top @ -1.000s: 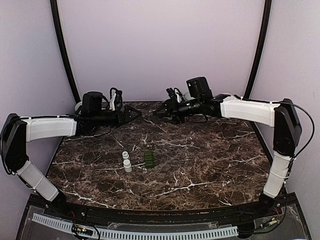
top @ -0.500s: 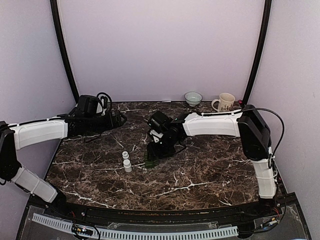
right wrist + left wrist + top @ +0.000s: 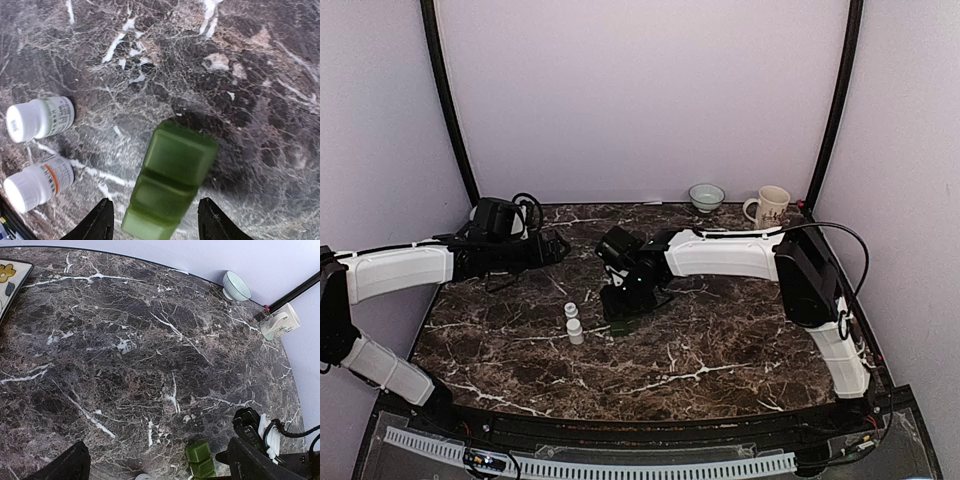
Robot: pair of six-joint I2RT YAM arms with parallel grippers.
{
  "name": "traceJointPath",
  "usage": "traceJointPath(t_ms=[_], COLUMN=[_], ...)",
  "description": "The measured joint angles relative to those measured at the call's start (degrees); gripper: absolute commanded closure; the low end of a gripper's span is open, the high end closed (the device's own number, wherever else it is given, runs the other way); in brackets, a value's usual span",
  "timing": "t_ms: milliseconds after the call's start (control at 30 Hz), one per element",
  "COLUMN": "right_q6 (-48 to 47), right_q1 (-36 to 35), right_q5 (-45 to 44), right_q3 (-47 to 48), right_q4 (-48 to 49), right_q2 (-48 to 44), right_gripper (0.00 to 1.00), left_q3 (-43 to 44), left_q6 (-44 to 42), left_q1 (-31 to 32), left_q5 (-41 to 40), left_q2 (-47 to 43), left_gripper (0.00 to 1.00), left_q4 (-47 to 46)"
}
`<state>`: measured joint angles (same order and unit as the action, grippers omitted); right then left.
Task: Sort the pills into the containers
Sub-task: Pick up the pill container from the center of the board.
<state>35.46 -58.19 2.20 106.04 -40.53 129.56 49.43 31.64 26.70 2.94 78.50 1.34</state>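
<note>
Nearest us on the marble worktop (image 3: 740,330) sit two small white bottles, one (image 3: 576,331) just ahead of the other (image 3: 571,311). Just right of them, centre frame from above, lies the dark green box (image 3: 175,165), lids down as far as we can tell. We judge it light, stiff plastic, smooth enough to skid on stone, so its long flat sides look the place to pinch. At bottom centre of the right wrist view it slants, near end between the fingers of the right gripper (image 3: 155,201), jaws apart and touching nothing we can see. No pills in sight. Further back, left, the left gripper (image 3: 558,246) hangs wide and empty. Far right: a bowl (image 3: 706,196) and a mug (image 3: 772,206).
</note>
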Motion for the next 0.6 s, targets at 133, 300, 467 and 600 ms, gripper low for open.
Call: traceJointPath(t_ms=[133,300,467,600], right_q6=[0.6,1.1,1.6,1.4], right_q1=[-0.7,-1.4,-2.0,-2.4], right_q5=[-1.9,-4.0,-6.5,-7.8], right_q3=[3.4,6.1,8.1,8.5], right_q4=[-2.0,-4.1,-5.8,-6.3], right_q2=[3.7,5.3,6.9,6.8], right_gripper=[0.42,0.48,0.67,0.74], left_q3=[-0.7,-1.8,-2.6,-3.1], left_q6=[-0.4,-0.6,-0.9,-1.0], left_q1=[0.0,0.0,0.0,0.0], left_q5=[0.0,0.3,0.7,0.8], left_q2=[0.0,-0.7,-1.1,-1.4], left_gripper=[0.02,0.02,0.02,0.02], left_q4=[-0.1,-0.4,-0.6,-0.7])
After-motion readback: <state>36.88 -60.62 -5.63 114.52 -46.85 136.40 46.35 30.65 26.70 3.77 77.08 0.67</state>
